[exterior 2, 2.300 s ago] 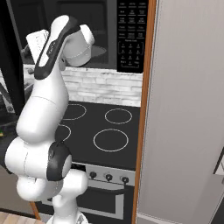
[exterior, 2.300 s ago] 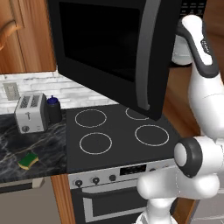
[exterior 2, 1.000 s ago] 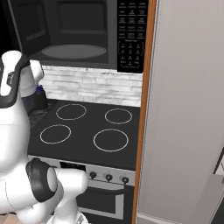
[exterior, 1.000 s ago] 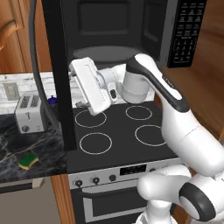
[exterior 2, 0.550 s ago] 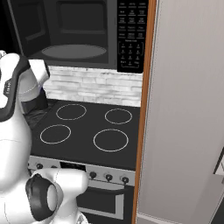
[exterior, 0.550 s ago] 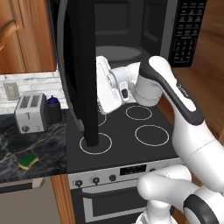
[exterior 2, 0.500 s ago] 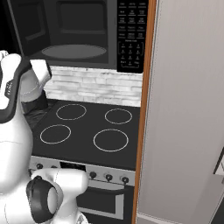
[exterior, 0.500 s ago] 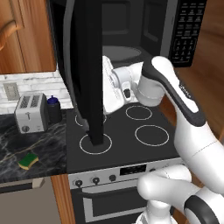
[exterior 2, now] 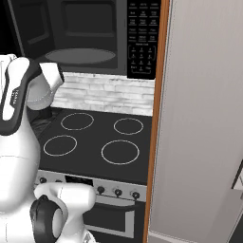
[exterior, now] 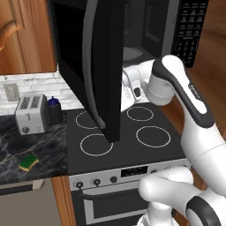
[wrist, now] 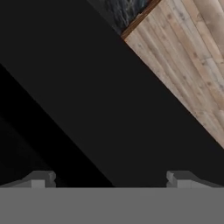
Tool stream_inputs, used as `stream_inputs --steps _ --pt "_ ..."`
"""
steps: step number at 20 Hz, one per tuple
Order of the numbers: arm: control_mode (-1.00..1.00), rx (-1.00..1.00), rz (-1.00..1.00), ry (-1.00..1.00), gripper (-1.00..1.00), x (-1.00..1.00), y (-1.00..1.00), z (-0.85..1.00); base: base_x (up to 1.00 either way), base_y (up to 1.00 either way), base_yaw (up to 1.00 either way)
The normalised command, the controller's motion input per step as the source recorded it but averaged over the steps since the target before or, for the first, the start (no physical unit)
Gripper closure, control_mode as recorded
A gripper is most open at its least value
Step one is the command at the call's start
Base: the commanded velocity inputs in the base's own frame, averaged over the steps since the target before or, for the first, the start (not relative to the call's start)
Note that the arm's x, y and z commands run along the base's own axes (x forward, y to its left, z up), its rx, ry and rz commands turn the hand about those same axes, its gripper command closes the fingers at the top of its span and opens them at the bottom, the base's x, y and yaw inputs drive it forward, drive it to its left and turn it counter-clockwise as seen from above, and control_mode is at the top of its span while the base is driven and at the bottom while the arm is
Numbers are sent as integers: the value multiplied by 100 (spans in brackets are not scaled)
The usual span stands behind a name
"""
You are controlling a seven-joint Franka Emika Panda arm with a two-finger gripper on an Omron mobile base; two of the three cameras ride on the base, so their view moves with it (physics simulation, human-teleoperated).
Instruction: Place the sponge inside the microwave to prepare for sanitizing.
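The sponge point(exterior: 28, 162), a small green-over-yellow block, lies on the dark marble counter at the left, far from the arm. The microwave point(exterior: 176, 39) hangs above the stove with its black door point(exterior: 95, 66) swung partly out toward me. Its grey turntable point(exterior 2: 80, 55) shows inside the opening, and its keypad to the right of it. My hand point(exterior: 131, 86) sits just behind the door's free edge, above the stove's back burners. In the hand view my gripper point(wrist: 110, 180) is open, its fingertips point(wrist: 41, 178) wide apart with nothing between them, facing the door's black surface.
A silver toaster point(exterior: 30, 114) and a dark jar point(exterior: 54, 110) stand at the counter's back, behind the sponge. The black stove point(exterior 2: 95, 137) lies under the microwave. A tall grey panel point(exterior 2: 204, 118) walls off the right side. A wooden cabinet point(exterior: 22, 35) hangs at upper left.
The microwave door has swung back from wide open to partly open. My hand has moved right, from beside the door to behind its free edge over the stove.
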Motion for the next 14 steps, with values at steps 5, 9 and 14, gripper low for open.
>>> stream_inputs --steps 5,9,14 --pt "-100 -4 -3 -1 -100 -1 27 -61 0 0 0" --pt "-100 -1 -10 0 -100 -12 49 -73 0 0 0" --pt "-100 -1 -11 -2 -100 -11 53 -72 0 0 0"
